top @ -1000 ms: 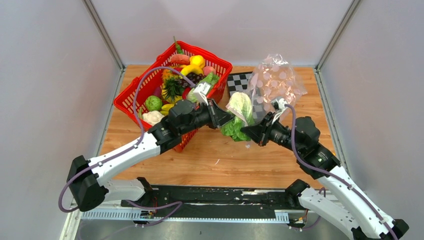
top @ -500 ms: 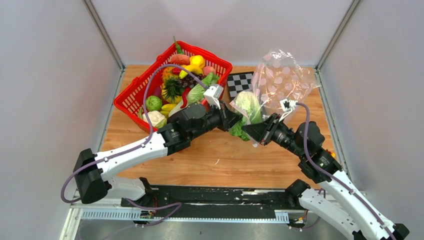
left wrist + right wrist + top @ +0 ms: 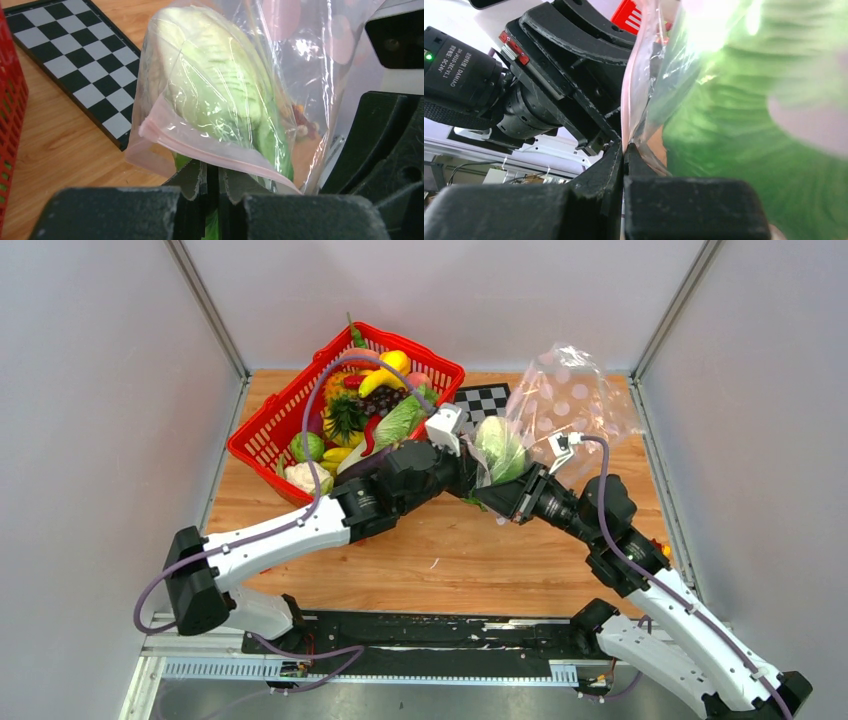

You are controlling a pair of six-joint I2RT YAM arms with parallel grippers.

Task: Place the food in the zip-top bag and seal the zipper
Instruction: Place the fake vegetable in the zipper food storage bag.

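Lettuce: leafy green toy lettuce (image 3: 215,95), head inside the clear dotted plastic zip-top bag (image 3: 580,395), long axis pointing far from the jaws, leafy end outside the mouth.
Left gripper (image 3: 212,182): jaws narrow, at the lettuce's leafy end.
Right gripper (image 3: 624,156): jaws closed on the pale pink zipper strip (image 3: 172,142), right of the lettuce.
Red mesh basket (image 3: 262,435): other toy fruits and vegetables (image 3: 365,405), far left.

Red mesh basket (image 3: 268,428) at wooden table's (image 3: 430,570) far left, checkerboard (image 3: 478,400) just beside it

The wooden table (image 3: 440,575) carried three things, one a small red-and-yellow item at the right edge. A red basket (image 3: 258,443) sat at its far left, turned at an angle. A black-and-white checkerboard (image 3: 482,398) lay flat at the far middle, just right of the basket.
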